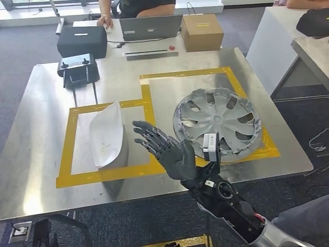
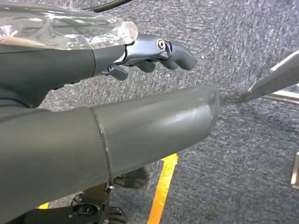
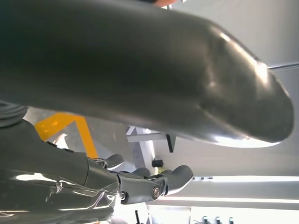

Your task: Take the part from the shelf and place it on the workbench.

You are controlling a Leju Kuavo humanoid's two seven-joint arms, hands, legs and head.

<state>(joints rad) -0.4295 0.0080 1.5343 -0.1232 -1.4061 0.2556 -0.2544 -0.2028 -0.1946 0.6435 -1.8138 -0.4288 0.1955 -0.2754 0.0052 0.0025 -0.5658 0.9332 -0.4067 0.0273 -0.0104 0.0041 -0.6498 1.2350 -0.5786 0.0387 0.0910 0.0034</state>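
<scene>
A white curved part [image 1: 106, 135] lies inside the left yellow-taped square [image 1: 70, 139] on the steel workbench [image 1: 42, 103]. A silver wheel cover [image 1: 217, 122] lies flat in the larger taped area to the right. Between the two, above the bench's front part, my right hand [image 1: 166, 152] hovers with its fingers spread and holds nothing. It is a short way right of the white part and touches neither piece. In the right wrist view its fingers [image 3: 148, 182] are stretched out and bare. My left hand [image 2: 105, 135] hangs over grey carpet, its fingers [image 2: 155, 51] straight and holding nothing.
At the bench's far side stand a black case [image 1: 82, 41], a black controller on a stand [image 1: 78, 69], a laptop [image 1: 151, 27] and a cardboard box [image 1: 201, 32]. A person [image 1: 135, 7] sits behind them. Another table [image 1: 310, 49] stands at the right.
</scene>
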